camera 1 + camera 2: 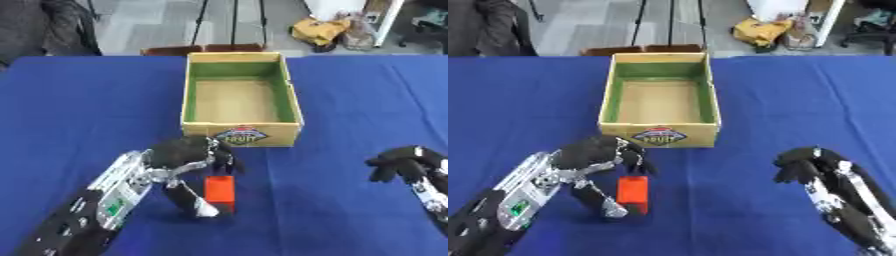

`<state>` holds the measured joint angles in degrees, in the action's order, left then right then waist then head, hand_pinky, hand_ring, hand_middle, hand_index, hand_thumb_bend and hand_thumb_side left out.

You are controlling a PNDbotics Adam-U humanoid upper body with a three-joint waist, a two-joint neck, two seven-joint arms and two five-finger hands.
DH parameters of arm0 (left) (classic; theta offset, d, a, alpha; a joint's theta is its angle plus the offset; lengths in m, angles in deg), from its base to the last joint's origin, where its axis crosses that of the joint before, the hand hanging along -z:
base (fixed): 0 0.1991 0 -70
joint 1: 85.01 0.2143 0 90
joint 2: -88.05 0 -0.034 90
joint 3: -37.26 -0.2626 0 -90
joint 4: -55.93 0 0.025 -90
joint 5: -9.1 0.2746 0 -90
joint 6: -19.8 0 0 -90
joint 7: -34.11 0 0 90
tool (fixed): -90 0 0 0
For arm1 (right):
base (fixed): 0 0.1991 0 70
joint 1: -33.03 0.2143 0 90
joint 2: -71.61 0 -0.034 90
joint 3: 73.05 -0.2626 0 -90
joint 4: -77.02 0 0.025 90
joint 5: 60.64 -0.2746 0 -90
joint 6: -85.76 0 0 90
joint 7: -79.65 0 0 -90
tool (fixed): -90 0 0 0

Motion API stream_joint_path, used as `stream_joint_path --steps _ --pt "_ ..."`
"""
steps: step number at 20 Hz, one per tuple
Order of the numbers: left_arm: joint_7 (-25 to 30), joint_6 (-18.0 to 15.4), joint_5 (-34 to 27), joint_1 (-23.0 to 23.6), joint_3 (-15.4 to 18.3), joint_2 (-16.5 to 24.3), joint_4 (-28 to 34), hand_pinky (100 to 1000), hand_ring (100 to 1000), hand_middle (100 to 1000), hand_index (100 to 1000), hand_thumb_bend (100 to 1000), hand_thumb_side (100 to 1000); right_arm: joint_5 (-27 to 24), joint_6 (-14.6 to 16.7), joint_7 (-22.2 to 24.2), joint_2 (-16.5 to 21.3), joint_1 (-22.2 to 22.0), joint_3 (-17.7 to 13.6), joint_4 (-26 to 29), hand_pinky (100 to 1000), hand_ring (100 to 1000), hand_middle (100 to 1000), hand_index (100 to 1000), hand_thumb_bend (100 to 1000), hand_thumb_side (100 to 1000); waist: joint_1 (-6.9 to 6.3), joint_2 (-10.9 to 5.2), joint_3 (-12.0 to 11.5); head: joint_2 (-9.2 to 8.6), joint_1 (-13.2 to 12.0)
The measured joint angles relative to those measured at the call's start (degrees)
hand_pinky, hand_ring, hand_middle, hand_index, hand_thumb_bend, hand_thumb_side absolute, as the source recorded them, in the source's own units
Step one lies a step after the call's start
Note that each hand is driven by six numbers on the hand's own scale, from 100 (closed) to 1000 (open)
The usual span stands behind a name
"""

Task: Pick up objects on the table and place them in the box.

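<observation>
orange block (220, 189) stands on the blue counter (79, 110) just before the empty box (241, 134), the left hand (188, 156) arched over it with fingers curled about it, unlifted, the right hand (802, 165) curled idle, so all remains.

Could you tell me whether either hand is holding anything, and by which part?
The left hand is open around the orange block, not gripping it; the right hand holds nothing.
</observation>
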<state>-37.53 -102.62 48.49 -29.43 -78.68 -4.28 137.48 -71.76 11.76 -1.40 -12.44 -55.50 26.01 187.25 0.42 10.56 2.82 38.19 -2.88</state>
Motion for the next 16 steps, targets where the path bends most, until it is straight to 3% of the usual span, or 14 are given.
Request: stream_joint_path --steps 16 --pt "-0.5 0.0 3.0 0.2 0.7 0.0 -2.6 516 473 518 759 505 340 0.0 0.0 0.0 0.0 0.0 0.2 0.0 761 525 413 695 100 585 -0.24 0.01 0.0 0.02 0.3"
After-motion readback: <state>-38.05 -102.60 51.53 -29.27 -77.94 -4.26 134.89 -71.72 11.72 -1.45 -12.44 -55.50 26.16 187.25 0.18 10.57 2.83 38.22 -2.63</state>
